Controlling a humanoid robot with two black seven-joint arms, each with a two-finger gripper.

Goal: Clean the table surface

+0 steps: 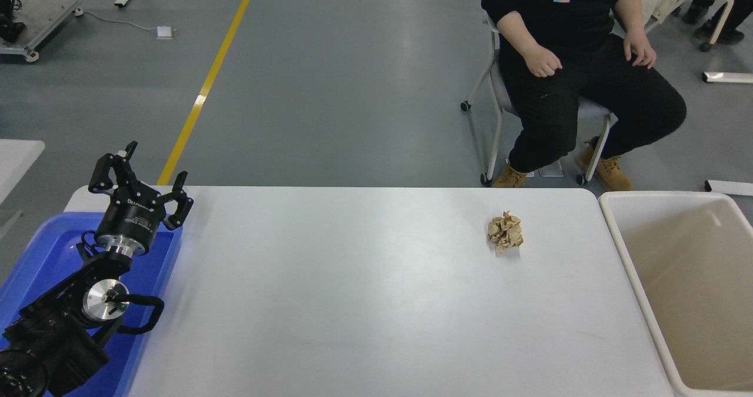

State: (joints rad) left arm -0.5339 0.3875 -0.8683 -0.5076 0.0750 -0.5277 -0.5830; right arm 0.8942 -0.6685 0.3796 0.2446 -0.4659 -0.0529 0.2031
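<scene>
left gripper (140,174): parked at the near left, raised over the far end of the blue tray, its black fingers spread apart with nothing between them.
left arm (70,317): comes in from the near left corner and lies over the tray, pointing away toward the far side.
right arm: out of sight in this view, so its gripper cannot be described.
blue tray (35,253): sits at the table's left end, mostly covered by the arm.
table surface (353,303): wide and white, filling the middle of the scene between the tray on the left and the bin on the right.
paper ball (505,231): a crumpled brown wad lying on the table surface toward the far right, well apart from the left gripper and near the bin but not touching it.
cream bin (623,256): stands just beside the table's right edge, its inside in plain view.
person (579,62): seated on a wheeled chair beyond the far edge, dark clothes, tan boots, hands resting at the lap.
</scene>
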